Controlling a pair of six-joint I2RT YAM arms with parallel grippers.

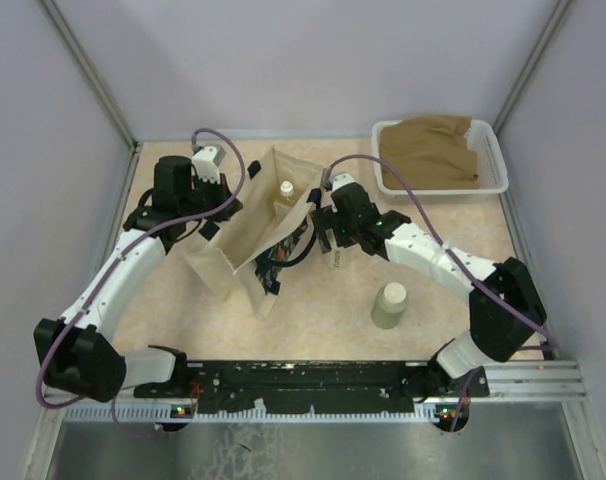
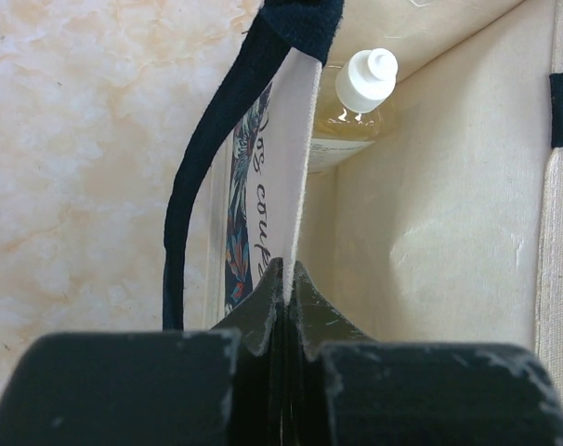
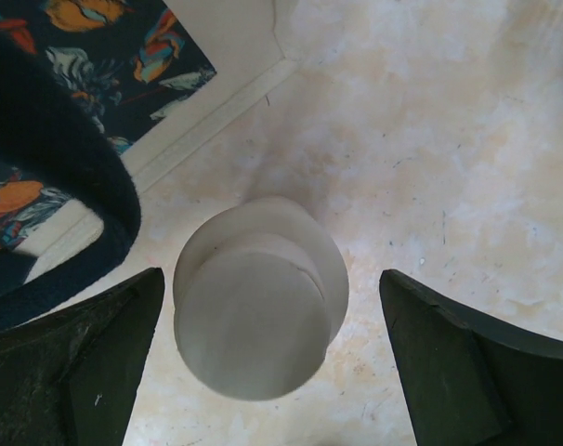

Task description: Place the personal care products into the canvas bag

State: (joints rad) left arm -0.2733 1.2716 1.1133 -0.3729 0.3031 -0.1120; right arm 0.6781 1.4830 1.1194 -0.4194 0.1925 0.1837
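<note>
The canvas bag stands open mid-table, its navy handle and print showing. My left gripper is shut on the bag's fabric rim, holding the mouth open at the left side. Inside the bag lies the clear amber-liquid bottle with a white cap. My right gripper is open, directly above the cream bottle, which stands on the table beside the bag, with a finger on either side, not touching. The pale olive-green cylinder stands upright to the right of the bag.
A white tray holding a folded brown cloth sits at the back right. Walls close in the table on the left, right and far sides. The bag's dark handle hangs close to my right gripper's left finger.
</note>
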